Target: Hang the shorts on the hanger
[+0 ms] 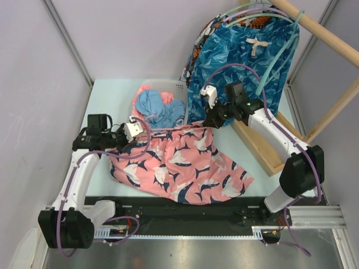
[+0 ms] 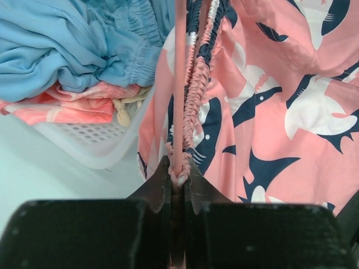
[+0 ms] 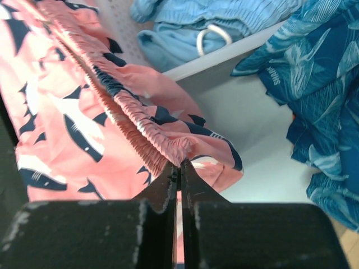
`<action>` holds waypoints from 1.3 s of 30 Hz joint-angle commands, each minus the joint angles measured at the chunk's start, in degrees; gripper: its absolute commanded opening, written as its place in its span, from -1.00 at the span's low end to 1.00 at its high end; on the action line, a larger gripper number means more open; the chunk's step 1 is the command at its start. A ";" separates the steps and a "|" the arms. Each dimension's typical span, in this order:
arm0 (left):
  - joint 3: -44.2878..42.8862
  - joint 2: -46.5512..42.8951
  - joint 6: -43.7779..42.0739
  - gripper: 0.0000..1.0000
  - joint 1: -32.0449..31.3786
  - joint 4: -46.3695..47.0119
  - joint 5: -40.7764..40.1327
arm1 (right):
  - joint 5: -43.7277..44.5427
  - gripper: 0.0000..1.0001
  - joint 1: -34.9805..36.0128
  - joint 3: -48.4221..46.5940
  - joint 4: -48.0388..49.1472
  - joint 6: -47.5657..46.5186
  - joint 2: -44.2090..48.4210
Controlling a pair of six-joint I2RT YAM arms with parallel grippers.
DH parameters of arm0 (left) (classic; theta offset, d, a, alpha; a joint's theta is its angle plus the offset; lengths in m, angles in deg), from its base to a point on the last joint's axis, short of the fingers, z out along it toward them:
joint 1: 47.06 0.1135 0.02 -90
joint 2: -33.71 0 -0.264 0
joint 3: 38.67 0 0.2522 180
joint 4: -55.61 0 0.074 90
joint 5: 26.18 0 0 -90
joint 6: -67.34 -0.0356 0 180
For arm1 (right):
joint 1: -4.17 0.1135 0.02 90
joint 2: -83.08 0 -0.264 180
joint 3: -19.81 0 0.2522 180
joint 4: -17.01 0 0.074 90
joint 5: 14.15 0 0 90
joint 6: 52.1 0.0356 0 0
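The coral-pink shorts [image 1: 179, 162] with navy and white fish print lie spread on the table, their gathered waistband [image 3: 129, 112] stretched taut between my two grippers. My left gripper [image 2: 179, 168] is at the waistband's left end [image 1: 134, 131]. It is shut on the thin pink hanger [image 2: 179, 84] together with the bunched waistband beside it. My right gripper [image 3: 180, 162] sits at the waistband's right end [image 1: 207, 120], its jaws pressed tight on the fabric's edge. The hanger's hook is hidden.
A white mesh basket [image 1: 178, 87] behind the shorts holds light-blue garments [image 1: 160, 106]. Blue leaf-print shorts [image 1: 241, 56] hang from teal hangers on a wooden rail [image 1: 320, 31] at the back right. A wooden frame [image 1: 263, 148] lies along the right side.
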 commanded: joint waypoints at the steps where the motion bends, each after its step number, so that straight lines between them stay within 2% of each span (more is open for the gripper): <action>1: -1.69 1.53 -0.83 -0.99 0.35 -0.14 -5.16 | 3.46 -1.00 -0.90 -0.35 -4.68 -1.25 5.07; 6: -3.36 2.67 4.52 -0.99 -6.94 2.93 -7.63 | 4.52 -0.96 5.50 -0.62 -3.01 0.68 7.10; 7: -3.54 3.02 5.24 -1.00 -8.43 3.29 -7.45 | 4.61 -0.83 6.48 -0.70 -2.83 0.77 7.28; 8: -3.72 3.11 5.85 -1.00 -9.06 3.64 -7.45 | 4.26 -0.34 7.10 -0.62 -2.75 0.86 7.28; 11: -3.89 2.76 7.97 -1.00 -10.64 4.78 -6.66 | 2.85 0.04 8.16 -0.70 -1.87 0.77 7.45; 13: -3.98 2.06 8.67 -1.00 -11.87 4.70 -6.31 | 1.72 0.16 8.42 -0.62 -0.99 0.68 8.07; 19: -4.51 1.09 9.90 -1.00 -14.68 4.34 -5.60 | -0.93 0.32 11.57 -0.62 6.20 -3.70 9.04; 25: -4.42 1.00 11.83 -1.00 -16.01 4.96 -4.90 | -4.17 0.33 15.80 -0.62 14.46 -9.42 6.32; 30: -3.37 -0.13 12.28 -1.00 -15.92 5.40 -3.67 | -9.79 0.28 16.42 -0.18 18.43 -14.16 2.37; 36: -2.22 -0.93 12.80 -1.00 -16.01 5.75 -3.76 | -13.93 0.13 16.51 0.09 19.05 -19.00 -0.45; 38: -2.05 -1.02 13.33 -0.99 -16.01 6.10 -3.67 | -14.90 0.04 16.68 0.79 18.88 -19.35 -0.81; 39: -2.05 -1.10 13.42 -1.00 -16.01 6.28 -3.58 | -14.90 -0.12 16.86 1.14 18.53 -20.31 -0.81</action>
